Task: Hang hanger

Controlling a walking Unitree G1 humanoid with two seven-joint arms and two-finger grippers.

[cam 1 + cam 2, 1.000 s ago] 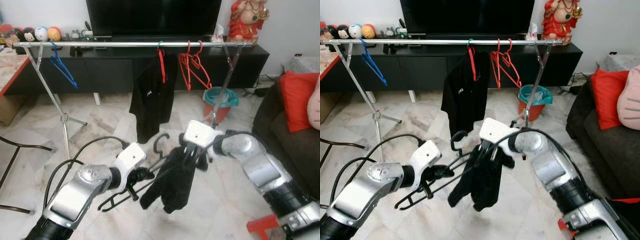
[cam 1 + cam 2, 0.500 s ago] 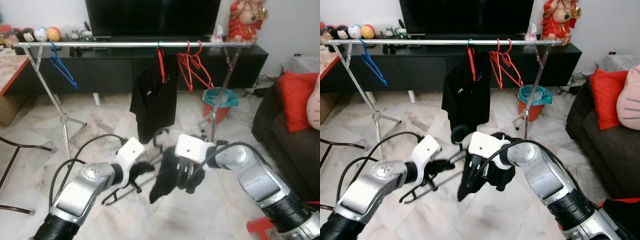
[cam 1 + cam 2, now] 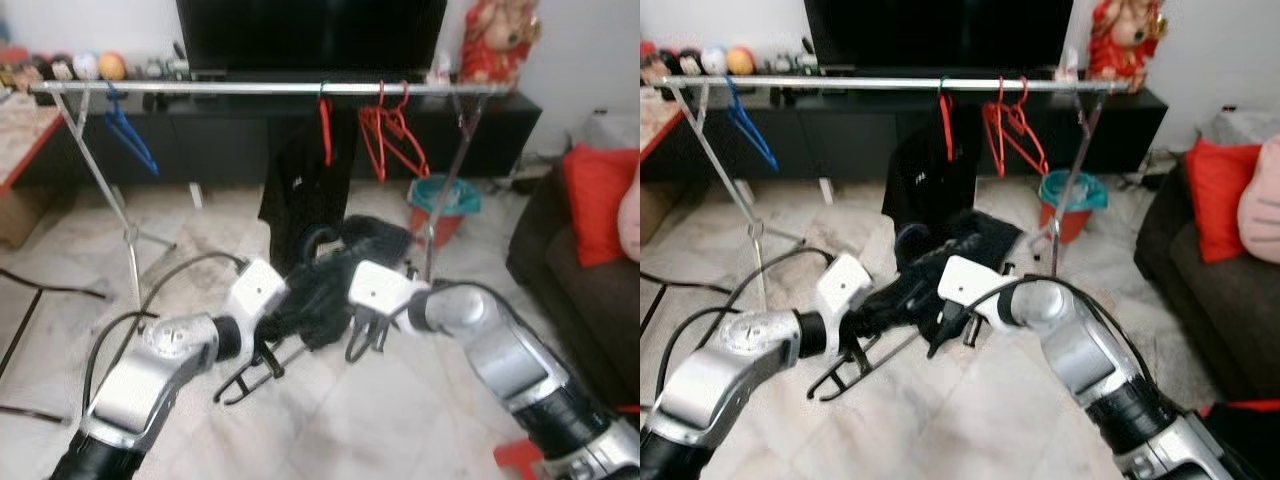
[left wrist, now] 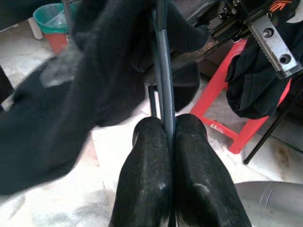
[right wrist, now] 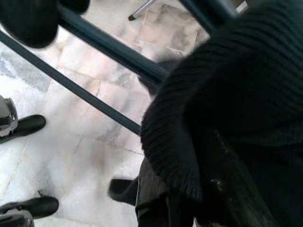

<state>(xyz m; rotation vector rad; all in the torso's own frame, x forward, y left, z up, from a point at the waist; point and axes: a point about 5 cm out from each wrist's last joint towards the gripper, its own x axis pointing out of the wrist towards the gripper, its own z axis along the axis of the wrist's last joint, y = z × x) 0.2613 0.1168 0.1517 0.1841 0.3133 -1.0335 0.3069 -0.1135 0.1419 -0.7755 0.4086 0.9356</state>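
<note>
A black hanger [image 3: 250, 370] is pinched by its thin bar in my left gripper [image 3: 268, 345], which is shut on it; the left wrist view has the bar [image 4: 162, 71] running out from between the two pads [image 4: 147, 156]. A black knit garment [image 3: 335, 280] is bunched over the hanger's upper part, beside its hook [image 3: 315, 240]. My right gripper [image 3: 365, 335] is just right of it, shut on the garment [image 5: 227, 94], whose hem covers the fingers in the right wrist view. The silver rail [image 3: 250, 88] crosses the room behind.
On the rail hang a black shirt [image 3: 305, 190] on a red hanger, more red hangers [image 3: 395, 140] and a blue hanger [image 3: 128, 140]. A teal-lined bucket [image 3: 445, 200] stands by the rack's right leg. A sofa with a red cushion [image 3: 600, 200] is at right, a red stool [image 3: 520, 455] near my right arm.
The black garment has swung up and to the left, from hanging below my right gripper to lying over the hanger. Both grippers have drawn closer together; the picture is blurred.
</note>
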